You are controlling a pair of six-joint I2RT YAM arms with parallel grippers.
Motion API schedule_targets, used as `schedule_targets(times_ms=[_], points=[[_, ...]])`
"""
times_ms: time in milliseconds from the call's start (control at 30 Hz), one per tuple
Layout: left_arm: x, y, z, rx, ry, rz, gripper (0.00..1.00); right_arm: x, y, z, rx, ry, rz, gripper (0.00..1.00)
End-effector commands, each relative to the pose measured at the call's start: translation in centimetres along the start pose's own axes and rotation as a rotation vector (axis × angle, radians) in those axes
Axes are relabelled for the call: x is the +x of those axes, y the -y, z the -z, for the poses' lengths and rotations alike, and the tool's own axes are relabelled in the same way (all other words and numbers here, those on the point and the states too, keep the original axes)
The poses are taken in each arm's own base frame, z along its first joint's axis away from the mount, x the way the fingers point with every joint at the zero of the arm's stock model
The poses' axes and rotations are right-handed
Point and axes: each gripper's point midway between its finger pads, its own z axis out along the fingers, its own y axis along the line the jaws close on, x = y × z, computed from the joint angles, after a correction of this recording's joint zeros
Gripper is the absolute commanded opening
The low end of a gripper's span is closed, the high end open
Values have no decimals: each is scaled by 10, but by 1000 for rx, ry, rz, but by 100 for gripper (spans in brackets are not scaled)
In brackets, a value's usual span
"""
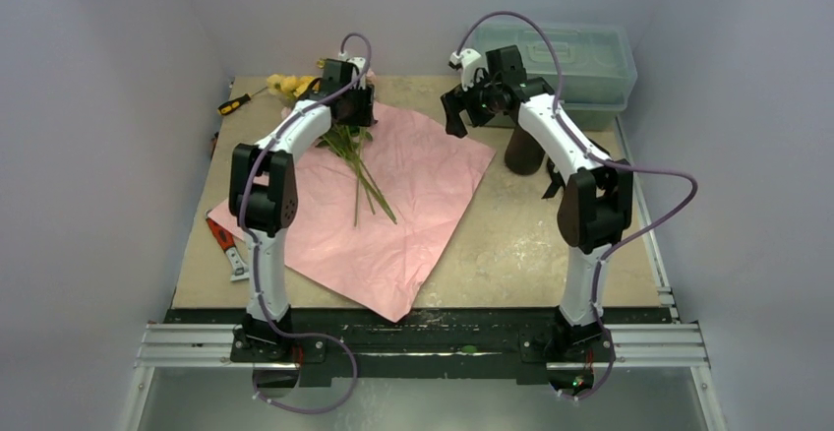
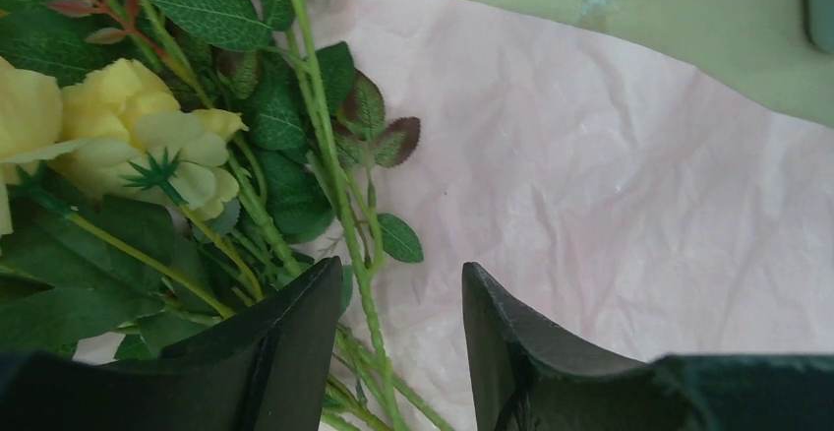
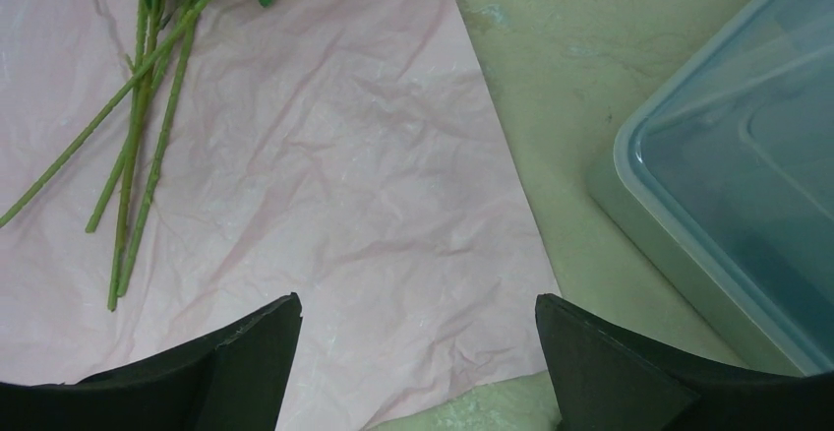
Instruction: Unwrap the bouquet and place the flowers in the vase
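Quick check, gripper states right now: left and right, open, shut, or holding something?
Left gripper: open, flower stems in the gap, not clamped.
Right gripper: open, empty, over the pink paper.

Arms: two, namely left arm [image 1: 261, 190] and right arm [image 1: 590, 195]. Paper [image 1: 423, 195]: one sheet. Vase [image 1: 524, 153]: one. Box [image 1: 582, 57]: one. Screwdriver [image 1: 234, 104]: one. Red tool [image 1: 225, 244]: one. Stems [image 3: 148, 160]: at least four, exact count unclear.
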Motion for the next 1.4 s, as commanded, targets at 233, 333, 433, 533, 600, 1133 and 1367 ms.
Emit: schedule_targets(times_ms=[233, 333, 433, 533, 600, 1133, 1367], points=[[-14, -23, -30, -230, 48, 24, 40, -20, -12, 34, -10, 69, 34, 93], [-9, -27, -38, -245, 38, 25, 38, -23, -12, 36, -11, 75, 37, 94], [0, -32, -47, -265, 22, 20, 36, -26, -13, 38, -15, 80, 38, 94], [9, -38, -56, -290, 4, 11, 35, -25, -14, 39, -18, 77, 38, 94], [13, -39, -59, -291, -4, 5, 32, -24, -14, 40, -17, 75, 41, 94], [-90, 1, 30, -160, 264, 79, 0, -50, -31, 55, -95, 151, 25, 93], [-126, 26, 87, -2, 412, 141, 0, -96, -52, 83, -188, 294, -41, 94]])
